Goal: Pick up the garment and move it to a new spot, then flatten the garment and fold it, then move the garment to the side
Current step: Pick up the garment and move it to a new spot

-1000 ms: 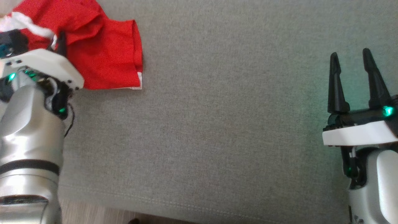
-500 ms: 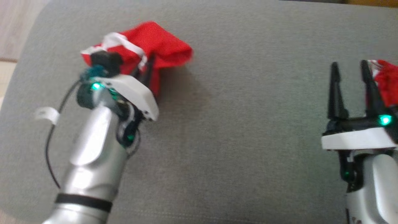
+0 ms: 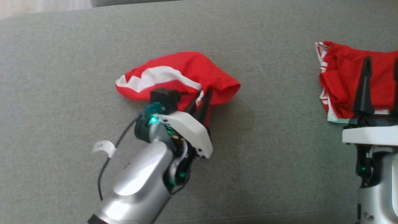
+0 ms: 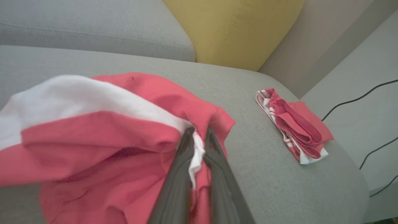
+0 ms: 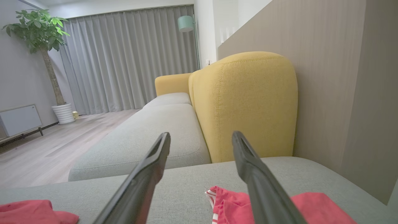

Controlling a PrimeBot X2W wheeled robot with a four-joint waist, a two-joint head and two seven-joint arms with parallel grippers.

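Left gripper [image 4: 199, 133] is pinched down hard, fingers almost together, with a fold of the red garment [image 3: 186, 67] and its white band squeezed between the tips. The garment bunches up from that grip over the middle of the grey sofa seat [image 3: 279, 161]. I can't tell whether its lower edge touches the fabric. At three o'clock from it, well apart, a second red garment [image 3: 340, 74] lies rumpled near the seat's end. Right gripper [image 5: 201, 137] hovers over that one, fingers spread wide, nothing in them, with the yellow backrest [image 5: 248, 102] at its twelve o'clock.
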